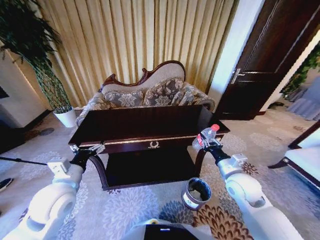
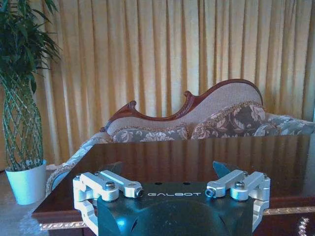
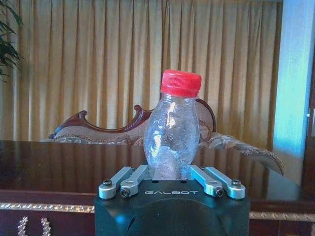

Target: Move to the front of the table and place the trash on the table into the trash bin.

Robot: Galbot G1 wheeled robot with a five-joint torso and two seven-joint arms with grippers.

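The dark brown table (image 1: 135, 122) stands in front of me. My right gripper (image 1: 203, 143) is shut on the trash, a small clear plastic bottle (image 1: 208, 133) with a red cap, held upright at the table's front right corner. In the right wrist view the bottle (image 3: 172, 132) stands between the fingers (image 3: 129, 179) of that gripper (image 3: 171, 172), which clasp its lower part. The trash bin (image 1: 196, 193), dark brown with a white label, sits on the carpet below and just left of my right arm. My left gripper (image 1: 91, 149) hovers at the table's front left corner; in the left wrist view this gripper (image 2: 170, 169) is open with nothing in it.
A patterned sofa (image 1: 145, 95) sits behind the table before gold curtains. A plant in a white pot (image 1: 65, 117) stands at the left, a dark door (image 1: 270, 55) at the right, and a white bench (image 1: 306, 156) at the right edge. Patterned carpet surrounds the table.
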